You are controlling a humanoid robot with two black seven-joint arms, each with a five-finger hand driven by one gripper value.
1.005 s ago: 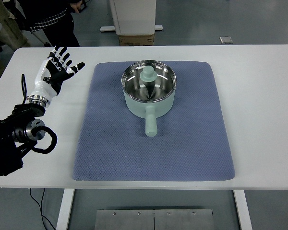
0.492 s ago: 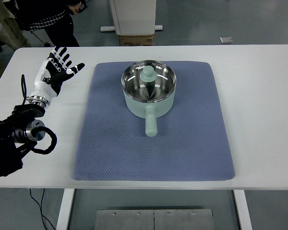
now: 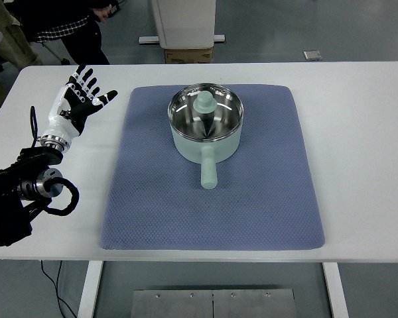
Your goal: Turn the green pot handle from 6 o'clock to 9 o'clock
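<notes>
A pale green pot [image 3: 206,126] with a shiny steel inside stands on the blue mat [image 3: 252,199], in its far half. Its green handle [image 3: 207,169] points straight toward the near edge. My left hand [image 3: 79,99] hovers over the white table left of the mat, well clear of the pot, with fingers spread and nothing in them. The right arm does not show.
The white table [image 3: 358,132] surrounds the mat on all sides. A person in dark clothes [image 3: 66,23] stands beyond the far left corner. A white cabinet and a cardboard box [image 3: 188,53] sit behind the table's far edge.
My left hand has stayed almost in place. The pot and its handle have not moved.
</notes>
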